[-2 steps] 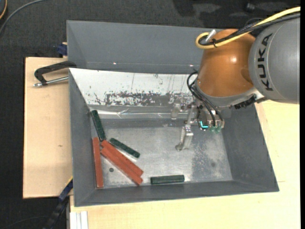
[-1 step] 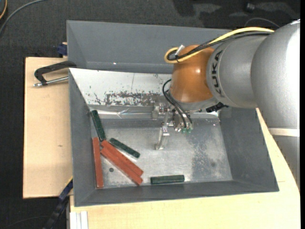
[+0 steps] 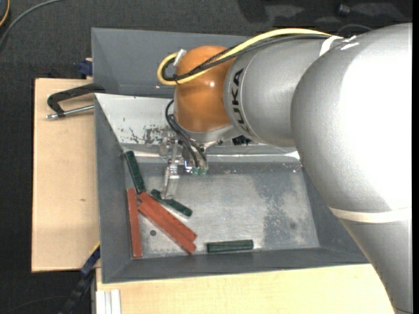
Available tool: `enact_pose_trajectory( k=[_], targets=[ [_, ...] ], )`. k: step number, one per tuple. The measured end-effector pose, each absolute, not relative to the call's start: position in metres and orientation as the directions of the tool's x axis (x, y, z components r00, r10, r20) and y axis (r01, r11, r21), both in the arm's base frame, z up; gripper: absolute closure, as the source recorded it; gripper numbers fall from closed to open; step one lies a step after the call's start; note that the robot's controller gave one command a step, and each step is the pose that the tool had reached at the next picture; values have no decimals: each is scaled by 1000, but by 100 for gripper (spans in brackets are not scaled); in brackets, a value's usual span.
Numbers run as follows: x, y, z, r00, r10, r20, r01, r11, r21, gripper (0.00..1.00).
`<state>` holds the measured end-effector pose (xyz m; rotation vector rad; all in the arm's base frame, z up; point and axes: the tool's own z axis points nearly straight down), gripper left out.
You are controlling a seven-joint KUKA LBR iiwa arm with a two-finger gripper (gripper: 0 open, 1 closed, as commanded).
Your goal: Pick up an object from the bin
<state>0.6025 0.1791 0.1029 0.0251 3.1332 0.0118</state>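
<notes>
Grey metal walls slope down to the scuffed floor of the bin (image 3: 275, 201), and most of the loose things lie in its left half. The arm (image 3: 294, 90) comes in from the right, and its orange cover (image 3: 200, 97) hangs over the back of the bin.

The gripper (image 3: 171, 183) points down near the middle of the left half, its tip just above the short green bar (image 3: 175, 205). Whether it touches that bar cannot be told, and neither can how far it is open. No thing shows inside it.

The short green bar lies flat. Its long axis runs on a slant, one end toward the left wall and the other toward the front right corner. It lies beside the upper end of the slanted red bars (image 3: 170, 224), which lie on much the same slant and end nearer the front edge.

There are six bars, three dark green and three orange-red. The left red bar (image 3: 135, 231) runs along the foot of the left wall, back to front, and meets the slanted red bars at its back end. The leaning green bar (image 3: 135, 170) lies behind it by the same wall. The front green bar (image 3: 230, 246) lies alone along the front edge, parallel to it and well apart from the rest.
</notes>
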Motion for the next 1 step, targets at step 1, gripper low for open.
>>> enact_pose_trajectory(
  k=[1],
  targets=[
    [588,183,103,-940,342,1,342,940,2,0]
  ],
)
